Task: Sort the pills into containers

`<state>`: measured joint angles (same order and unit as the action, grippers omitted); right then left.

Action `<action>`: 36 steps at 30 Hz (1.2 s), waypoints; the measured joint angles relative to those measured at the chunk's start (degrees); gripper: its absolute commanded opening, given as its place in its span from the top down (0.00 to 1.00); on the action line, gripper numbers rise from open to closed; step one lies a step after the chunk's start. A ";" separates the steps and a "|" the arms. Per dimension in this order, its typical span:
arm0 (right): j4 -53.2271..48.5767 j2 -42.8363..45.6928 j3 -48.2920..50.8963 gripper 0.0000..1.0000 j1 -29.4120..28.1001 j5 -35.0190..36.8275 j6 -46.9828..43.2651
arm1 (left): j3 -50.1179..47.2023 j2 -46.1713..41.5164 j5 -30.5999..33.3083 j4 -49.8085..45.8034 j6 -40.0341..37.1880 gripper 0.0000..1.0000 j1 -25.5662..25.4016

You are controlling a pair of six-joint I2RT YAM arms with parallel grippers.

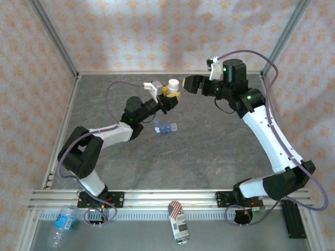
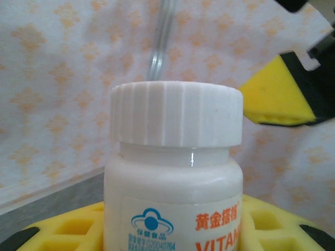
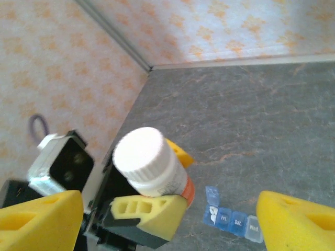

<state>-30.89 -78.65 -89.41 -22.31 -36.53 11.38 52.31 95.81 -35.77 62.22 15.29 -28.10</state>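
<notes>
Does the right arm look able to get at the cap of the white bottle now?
Probably yes. The right gripper is open and close beside the cap, which stands free above the left gripper holding the bottle; nothing lies between them.

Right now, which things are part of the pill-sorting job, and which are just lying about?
In the job: white bottle in the left gripper; blue organiser; open right gripper.
Lying about: water bottle; flag-print object.
</notes>
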 measured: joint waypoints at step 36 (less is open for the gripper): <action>-8.20 -9.44 -7.30 0.73 -0.50 -7.34 -8.52 | 5.31 3.41 -13.97 -2.12 8.81 1.00 -0.57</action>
<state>-39.09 -88.09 -96.71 -22.81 -43.88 2.85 57.63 99.22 -49.74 60.10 24.10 -28.67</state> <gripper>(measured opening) 0.328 0.448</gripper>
